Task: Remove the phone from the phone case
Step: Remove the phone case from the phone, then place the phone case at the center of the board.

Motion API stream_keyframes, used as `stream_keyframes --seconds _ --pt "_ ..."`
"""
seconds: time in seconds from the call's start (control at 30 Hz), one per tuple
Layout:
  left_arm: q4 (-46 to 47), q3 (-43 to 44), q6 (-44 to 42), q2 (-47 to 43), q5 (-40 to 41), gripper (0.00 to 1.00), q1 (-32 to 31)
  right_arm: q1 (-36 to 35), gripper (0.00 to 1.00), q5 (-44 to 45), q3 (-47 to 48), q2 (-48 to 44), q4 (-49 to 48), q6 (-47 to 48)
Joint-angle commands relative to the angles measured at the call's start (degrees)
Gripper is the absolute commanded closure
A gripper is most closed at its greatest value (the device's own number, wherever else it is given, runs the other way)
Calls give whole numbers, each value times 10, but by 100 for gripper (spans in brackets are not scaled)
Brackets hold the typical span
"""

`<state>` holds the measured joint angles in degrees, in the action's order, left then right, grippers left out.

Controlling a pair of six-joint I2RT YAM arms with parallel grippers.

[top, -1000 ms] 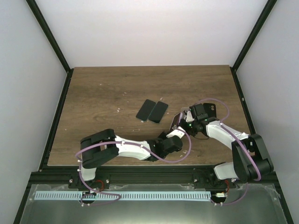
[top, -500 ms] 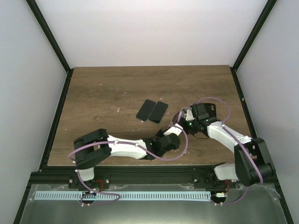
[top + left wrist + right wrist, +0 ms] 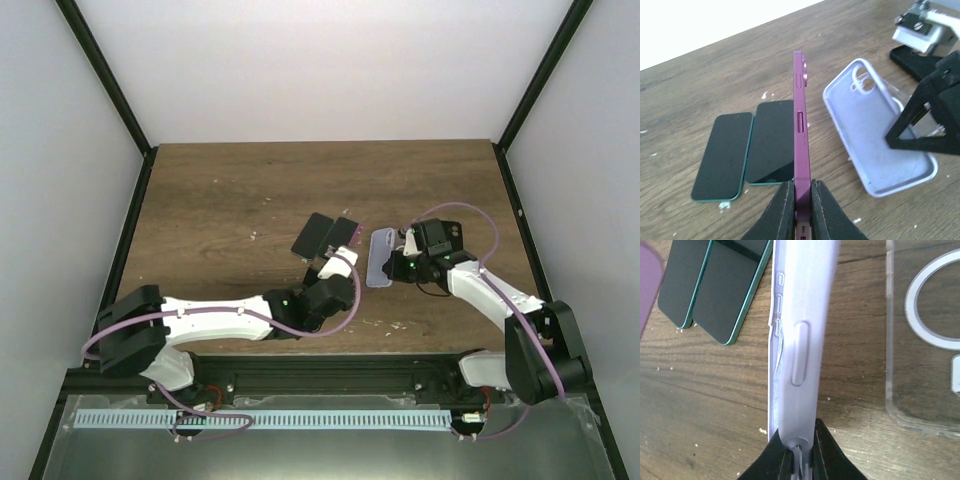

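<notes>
While pinched edgewise: slim purple phone, lilac case.

arms: white shells, black joints | cables: purple | pincers: black

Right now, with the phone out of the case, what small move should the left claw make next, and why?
Probably lower the phone flat onto the table near the dark phones: it stands clear of the empty case, pinched on edge in the left claw.
</notes>
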<state>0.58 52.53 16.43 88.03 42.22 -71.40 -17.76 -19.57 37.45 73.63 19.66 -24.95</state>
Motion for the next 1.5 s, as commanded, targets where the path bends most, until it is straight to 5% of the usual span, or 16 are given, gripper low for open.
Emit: stream_keyframes --seconds 0.0,0.4,1.0,1.07,1.27,1.47 --pt "-7 -32 18 -60 35 100 -1 8 99 42 38 14 -2 22" --pt "-31 -85 13 -153 64 100 8 28 99 184 189 190 82 82" --pt "-15 -156 28 -245 55 100 34 99 99 289 196 92 113 126" --pt "-19 -159 30 -252 56 100 35 99 99 254 205 78 112 138" --pt "-41 -155 26 -262 65 100 38 98 99 -30 198 62 88 204" --pt "-85 -136 47 -242 74 100 41 99 98 -160 204 133 105 213"
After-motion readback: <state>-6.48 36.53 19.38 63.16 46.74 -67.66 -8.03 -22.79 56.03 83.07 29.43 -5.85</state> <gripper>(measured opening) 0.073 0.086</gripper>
